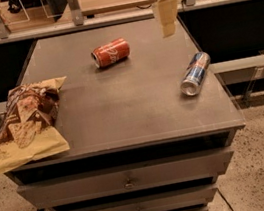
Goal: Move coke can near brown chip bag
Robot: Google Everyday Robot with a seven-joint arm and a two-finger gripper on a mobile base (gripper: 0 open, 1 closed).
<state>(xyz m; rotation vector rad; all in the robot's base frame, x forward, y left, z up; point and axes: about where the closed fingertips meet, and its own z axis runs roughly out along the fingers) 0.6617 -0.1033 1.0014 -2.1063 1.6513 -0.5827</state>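
Observation:
The coke can (110,53) lies on its side at the back middle of the grey cabinet top (121,104). The brown chip bag (25,121) lies at the left front edge, partly hanging over it. My gripper (166,16) hangs from the top of the view above the back right of the top, to the right of the coke can and apart from it. It holds nothing that I can see.
A blue-and-silver can (195,73) lies on its side near the right edge. Drawers (129,179) sit below the top. A shelf rail with posts (74,8) runs behind the cabinet. Speckled floor lies to the right.

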